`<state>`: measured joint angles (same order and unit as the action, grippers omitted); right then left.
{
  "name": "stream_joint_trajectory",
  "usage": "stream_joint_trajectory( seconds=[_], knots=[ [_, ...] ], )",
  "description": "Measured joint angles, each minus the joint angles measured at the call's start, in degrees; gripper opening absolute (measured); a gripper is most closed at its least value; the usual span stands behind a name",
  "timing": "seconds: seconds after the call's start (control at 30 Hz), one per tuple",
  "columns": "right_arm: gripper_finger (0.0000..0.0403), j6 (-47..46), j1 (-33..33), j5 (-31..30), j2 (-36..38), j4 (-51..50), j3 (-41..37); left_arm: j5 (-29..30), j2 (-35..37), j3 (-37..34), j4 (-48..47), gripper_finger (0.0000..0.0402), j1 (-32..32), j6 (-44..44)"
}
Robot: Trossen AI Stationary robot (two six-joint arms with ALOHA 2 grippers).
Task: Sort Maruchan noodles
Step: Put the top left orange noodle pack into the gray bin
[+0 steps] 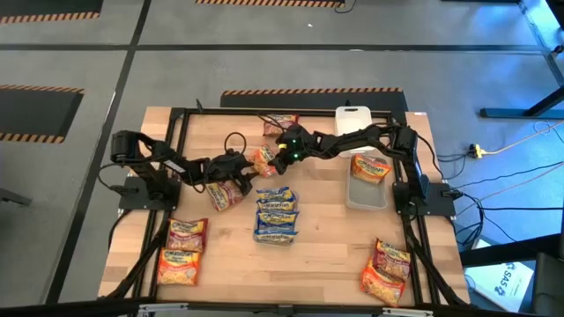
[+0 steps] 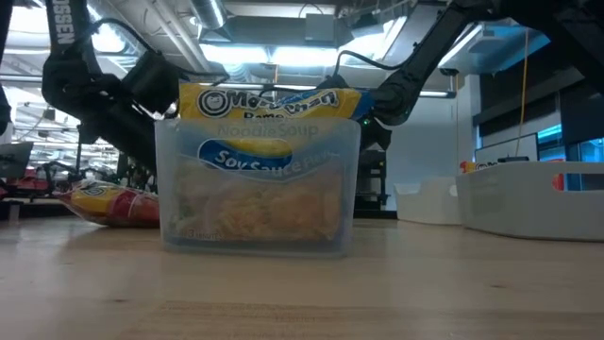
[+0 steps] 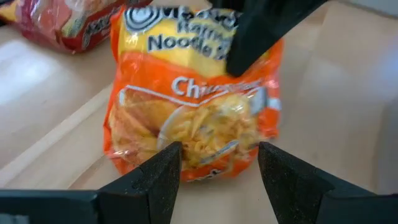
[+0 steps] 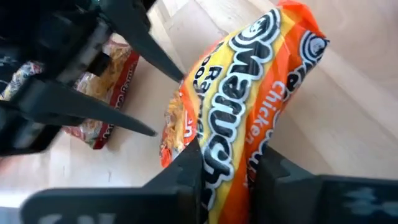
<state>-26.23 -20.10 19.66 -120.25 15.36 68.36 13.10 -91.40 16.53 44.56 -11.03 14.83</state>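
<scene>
An orange-and-yellow Maruchan chicken packet (image 1: 264, 159) sits between my two grippers at mid table. My right gripper (image 4: 230, 169) reaches in from the right (image 1: 282, 157) and is shut on it. My left gripper (image 3: 217, 158) comes from the left (image 1: 243, 165) and is open. Its fingers stand on either side of the packet's lower end (image 3: 205, 168); whether they touch it I cannot tell. A clear container (image 2: 260, 179) with blue packets blocks the low view. My right gripper pinches the orange packet between its two fingers (image 4: 189, 171) at the logo end, by a side edge (image 4: 227, 155). It comes from the table's right, slanting down. The packet stands tilted and stretches away from the fingers toward my left gripper; whether its lower end rests on the table is not visible.
Blue packets are stacked in a container (image 1: 276, 211). A second clear container (image 1: 368, 189) holds an orange packet, with a white lid (image 1: 352, 117) beyond it. Red packets lie near the left arm (image 1: 225, 194) (image 1: 187, 233). Other packets lie at the near-right corner (image 1: 386, 269) and the far edge (image 1: 280, 123).
</scene>
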Motion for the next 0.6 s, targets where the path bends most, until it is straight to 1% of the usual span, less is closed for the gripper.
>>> stream_joint_trajectory(
  seconds=[0.13, 0.23, 0.37, 0.47, 0.6],
  knots=[
    [0.0059, 4.38, 0.62, 0.08, 1.20, -1.02, 0.00, -0.21, 4.84, 0.01, -4.49, 0.0206, 1.26, 2.47],
    [0.0060, 7.81, 1.13, -0.56, 3.46, -3.00, -0.02, -0.39, 8.98, 0.02, -10.28, 0.0206, 2.72, 4.09],
    [0.0058, 12.73, 1.38, -1.98, 7.76, -8.27, -0.02, 1.27, 13.91, 0.02, -17.94, 0.0206, 4.89, 7.05],
    [0.0059, 16.84, 1.39, -4.49, 11.71, -13.16, -0.04, 4.69, 15.26, 0.02, -19.82, 0.0206, 6.54, 8.98],
    [0.0063, 20.46, 1.33, -7.14, 17.14, -19.31, -0.04, 5.72, 15.07, 0.02, -19.74, 0.0206, 8.64, 9.62]
  ],
)
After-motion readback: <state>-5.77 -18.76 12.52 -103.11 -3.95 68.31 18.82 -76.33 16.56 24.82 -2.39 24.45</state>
